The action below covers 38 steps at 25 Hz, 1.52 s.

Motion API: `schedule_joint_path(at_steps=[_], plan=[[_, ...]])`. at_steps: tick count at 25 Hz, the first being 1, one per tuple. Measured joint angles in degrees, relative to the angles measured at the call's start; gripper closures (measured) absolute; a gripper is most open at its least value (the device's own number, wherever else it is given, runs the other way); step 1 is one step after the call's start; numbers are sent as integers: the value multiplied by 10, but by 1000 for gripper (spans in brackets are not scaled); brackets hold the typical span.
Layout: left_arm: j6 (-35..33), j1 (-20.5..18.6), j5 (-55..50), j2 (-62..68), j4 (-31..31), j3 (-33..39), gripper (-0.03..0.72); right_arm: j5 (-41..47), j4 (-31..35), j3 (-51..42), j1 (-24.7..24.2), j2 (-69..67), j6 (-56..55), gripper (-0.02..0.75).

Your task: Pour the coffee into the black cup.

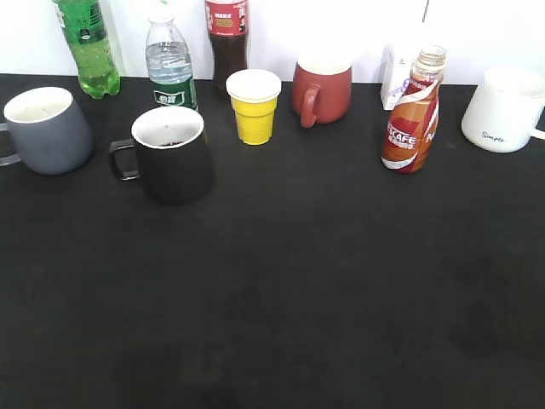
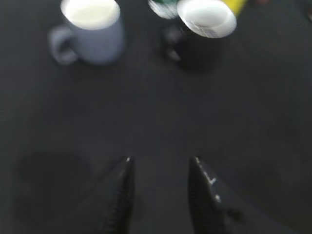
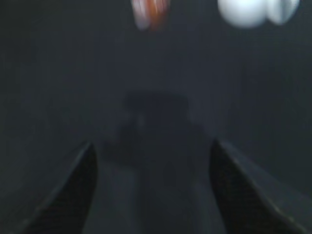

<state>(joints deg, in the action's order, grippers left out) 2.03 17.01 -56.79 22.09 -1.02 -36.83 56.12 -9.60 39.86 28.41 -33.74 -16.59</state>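
Observation:
The coffee bottle (image 1: pixel 412 115) with the orange-brown "CAFE" label stands upright at the right of the black table, its cap off. It shows blurred at the top of the right wrist view (image 3: pixel 151 12). The black cup (image 1: pixel 170 153) stands at the left, handle to the left, white inside with some dark liquid at the bottom; it also shows in the left wrist view (image 2: pixel 202 34). My left gripper (image 2: pixel 161 161) is open and empty above bare table, well short of the cup. My right gripper (image 3: pixel 152 146) is open and empty, well short of the bottle. Neither gripper shows in the exterior view.
A grey mug (image 1: pixel 47 128) stands left of the black cup. Along the back stand a green bottle (image 1: pixel 88 47), a water bottle (image 1: pixel 171 64), a cola bottle (image 1: pixel 227 38), a yellow cup (image 1: pixel 254 106), a dark red mug (image 1: pixel 322 89) and a white mug (image 1: pixel 504 109).

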Motion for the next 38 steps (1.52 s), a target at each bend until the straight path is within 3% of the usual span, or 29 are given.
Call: schedule_joint_path(at_steps=[7, 18, 20, 22, 25, 28, 30, 38], plan=[[-66, 0, -29, -36, -24, 56, 417, 39, 6, -108, 0, 301, 23, 178], [-76, -2, -42, -99, -30, 65, 445, 40, 7, -109, -5, 312, 25, 178], [-76, -20, -42, -108, -30, 66, 450, 40, 7, -109, -42, 312, 25, 178], [-76, -50, -42, -137, -29, 66, 449, 40, 7, -109, -116, 312, 25, 178], [-76, -120, -42, -196, -29, 66, 449, 40, 7, -109, -200, 314, 25, 179], [-76, -174, -41, -225, -29, 66, 451, 41, 8, -109, -248, 337, 25, 179], [-76, -181, -41, -225, -27, 66, 451, 41, 7, -109, -268, 342, 25, 179], [-76, -181, -41, -225, -27, 66, 452, 41, 8, -109, -269, 342, 25, 180]])
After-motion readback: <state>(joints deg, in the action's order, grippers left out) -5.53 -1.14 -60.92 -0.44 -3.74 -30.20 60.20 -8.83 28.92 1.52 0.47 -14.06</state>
